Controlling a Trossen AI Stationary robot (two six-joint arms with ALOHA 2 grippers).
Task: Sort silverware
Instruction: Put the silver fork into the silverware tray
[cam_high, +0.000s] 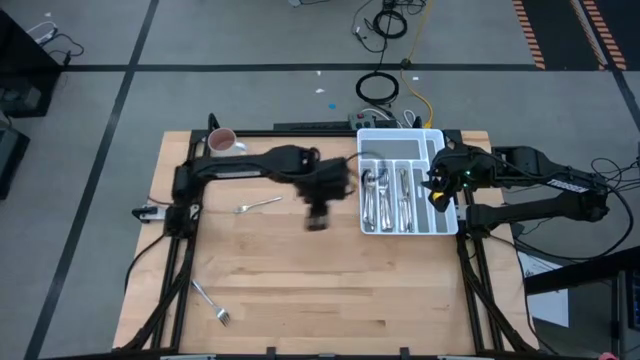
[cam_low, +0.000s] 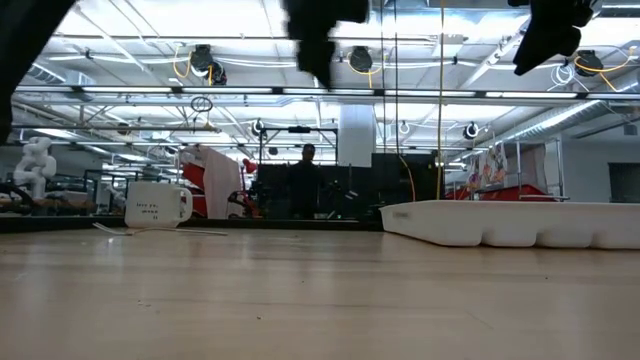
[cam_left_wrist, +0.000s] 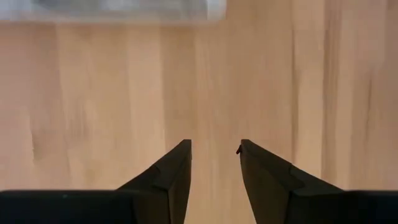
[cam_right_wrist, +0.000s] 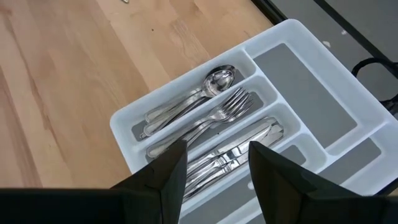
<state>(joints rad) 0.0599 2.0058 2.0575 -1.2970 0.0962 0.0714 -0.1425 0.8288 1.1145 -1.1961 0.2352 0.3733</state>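
White compartmented cutlery tray (cam_high: 441, 140) at the wooden table's (cam_high: 300, 290) right edge — white mug (cam_high: 221, 141) with pink inside near the far left corner. Coiled black cable (cam_high: 377, 88) on the grey floor beyond — a person (cam_low: 306, 180) standing far off.

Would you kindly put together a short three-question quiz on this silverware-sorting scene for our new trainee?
1. True or false: the white plastic compartmented cutlery tray is empty.
2. How many pieces of slim shiny metal silverware lie loose on the pale wooden table?
A. none B. two C. five
3. Fill in: the open left gripper holds ____.

Key
1. False: spoons, forks and knives lie in separate compartments.
2. B: one piece near the white mug, and a fork nearer the table's front edge.
3. Nothing: only bare wood shows between its fingers. The open right gripper, above the tray, is empty too.
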